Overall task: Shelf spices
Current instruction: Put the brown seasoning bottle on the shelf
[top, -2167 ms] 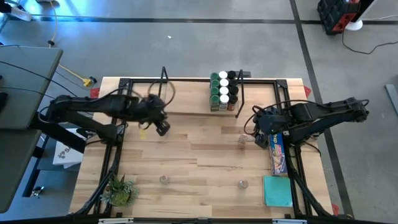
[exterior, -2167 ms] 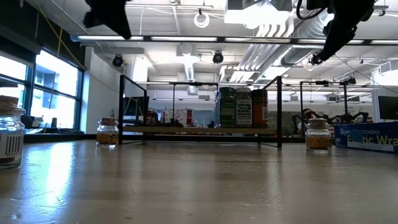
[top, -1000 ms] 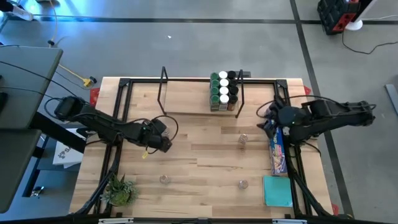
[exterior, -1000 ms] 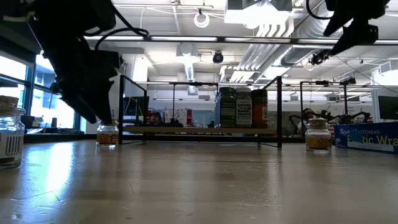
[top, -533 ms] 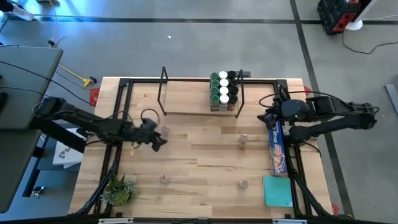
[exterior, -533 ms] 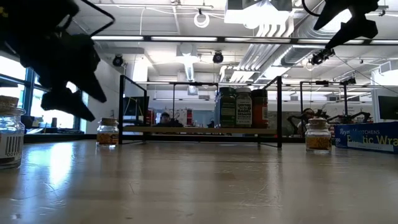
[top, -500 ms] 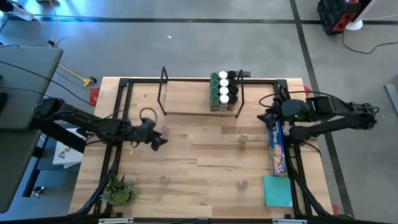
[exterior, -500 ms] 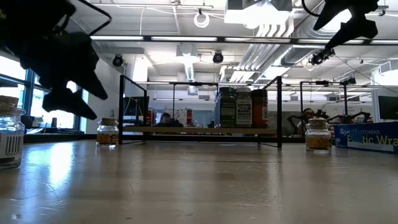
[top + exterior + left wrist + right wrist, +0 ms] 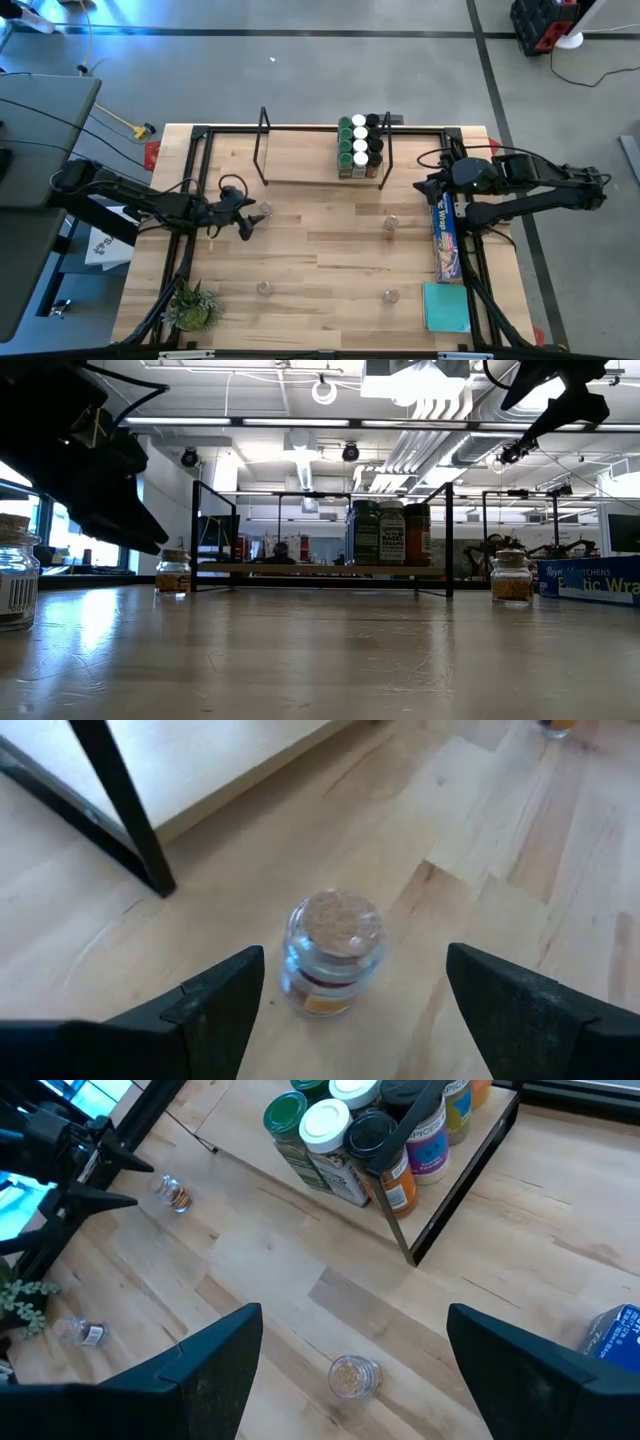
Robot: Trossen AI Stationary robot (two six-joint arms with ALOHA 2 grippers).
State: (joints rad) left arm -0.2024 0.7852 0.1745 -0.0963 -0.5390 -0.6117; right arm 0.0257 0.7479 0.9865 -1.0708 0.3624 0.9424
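Note:
A small clear jar [image 9: 333,952] with a cork lid stands upright on the table, just ahead of my open left gripper [image 9: 355,982]. In the high view, that gripper [image 9: 243,224] is left of the jar [image 9: 265,210]. The shelf [image 9: 310,165] holds several spice jars [image 9: 360,145] at its right end. Three more loose jars [image 9: 390,224] [image 9: 264,288] [image 9: 390,295] are on the table. My right gripper [image 9: 432,190] hangs open, high over the right side, touching nothing.
A long blue box [image 9: 445,240] and a teal pad [image 9: 445,306] lie along the right edge. A spiky green plant [image 9: 195,305] sits at the near left corner. The shelf's black wire leg [image 9: 125,805] stands close beyond the jar. Bare wood [image 9: 320,250] fills the middle.
My left gripper has come down toward the table, uncovering the clear jar, which stands where it was. It has opened. My right gripper has risen a little and turned.

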